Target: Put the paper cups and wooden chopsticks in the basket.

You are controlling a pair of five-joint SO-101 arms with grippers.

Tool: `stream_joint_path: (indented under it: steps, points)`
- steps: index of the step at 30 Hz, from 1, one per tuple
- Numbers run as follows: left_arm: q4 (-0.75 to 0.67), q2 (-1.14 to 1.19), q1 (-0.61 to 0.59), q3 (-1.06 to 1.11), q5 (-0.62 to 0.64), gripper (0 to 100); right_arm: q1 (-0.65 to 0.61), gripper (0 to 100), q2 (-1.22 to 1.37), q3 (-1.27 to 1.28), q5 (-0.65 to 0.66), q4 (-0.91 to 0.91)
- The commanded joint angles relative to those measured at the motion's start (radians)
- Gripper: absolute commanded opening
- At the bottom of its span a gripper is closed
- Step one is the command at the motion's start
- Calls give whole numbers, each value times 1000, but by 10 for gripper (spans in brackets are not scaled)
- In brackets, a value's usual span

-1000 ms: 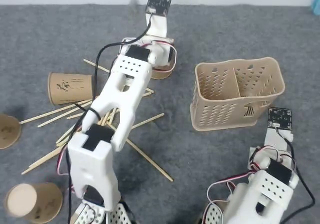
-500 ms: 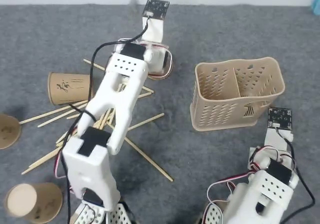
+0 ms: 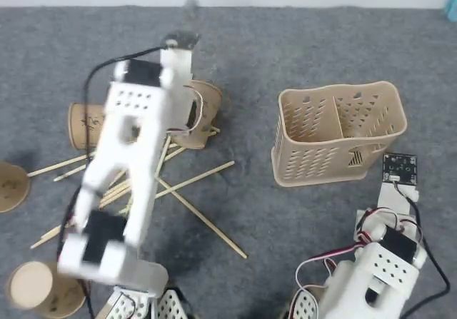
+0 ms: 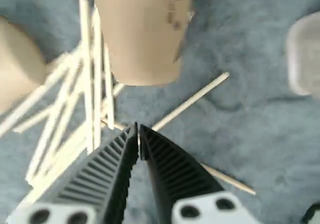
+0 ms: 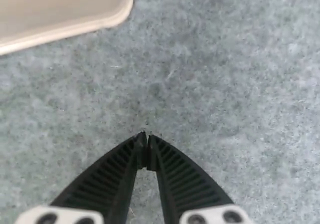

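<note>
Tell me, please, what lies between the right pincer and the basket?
Bare grey carpet; the right wrist view shows nothing else between the shut right pincer and the basket.

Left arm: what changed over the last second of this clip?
The left claw swung left over the chopsticks, and the paper cup beside it shifted left with it. That claw is shut and empty, with the cup just past its tips. The right claw, the basket and the other cups stayed put.
</note>
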Motion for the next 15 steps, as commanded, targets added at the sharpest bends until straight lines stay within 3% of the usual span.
stream_joint_path:
  steps: [1,6,15]
  points:
    - [28,-339,37,-7,-15,13,-12,8,-19,-6,-3,-18]
    - [-98,-439,35,-5,-9,13,-12,8,-19,-5,-5,-16]
    - [-219,-26,-6,-206,-8,14,-12,8,-19,-5,-8,-16]
